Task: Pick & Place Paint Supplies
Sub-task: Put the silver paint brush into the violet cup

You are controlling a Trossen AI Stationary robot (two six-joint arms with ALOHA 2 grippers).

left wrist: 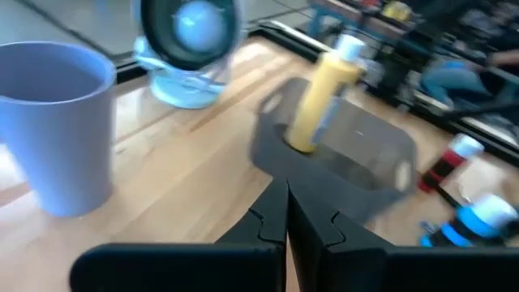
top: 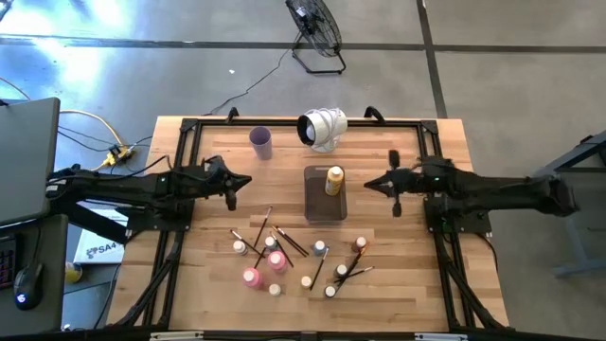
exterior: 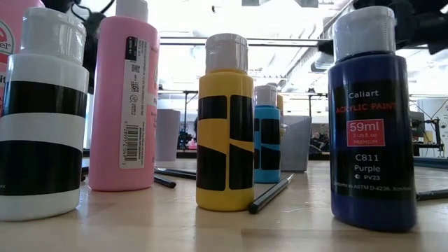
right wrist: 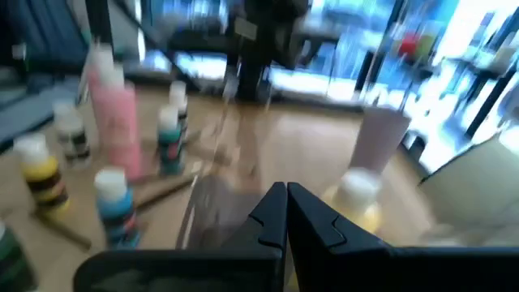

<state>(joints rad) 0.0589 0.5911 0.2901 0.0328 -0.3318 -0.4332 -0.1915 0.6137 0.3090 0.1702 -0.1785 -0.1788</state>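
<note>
Small paint bottles, among them two pink ones (top: 251,278) (top: 276,260), and thin paintbrushes (top: 262,223) lie scattered on the near half of the wooden table. One yellow bottle (top: 334,180) stands upright in the clear grey tray (top: 322,206) at the table's middle. My left gripper (top: 248,180) hovers shut to the left of the tray. My right gripper (top: 367,185) hovers shut to its right. Both are above the table, point at the tray and hold nothing. The left wrist view shows the shut fingertips (left wrist: 286,211) in front of the tray (left wrist: 357,150).
A lilac cup (top: 261,142) and a white fan-like device (top: 322,129) stand behind the tray near the far edge. In the low view, pink (exterior: 122,105), yellow (exterior: 224,126) and purple (exterior: 371,133) bottles stand close up, with a dark brush (exterior: 269,196) lying between them.
</note>
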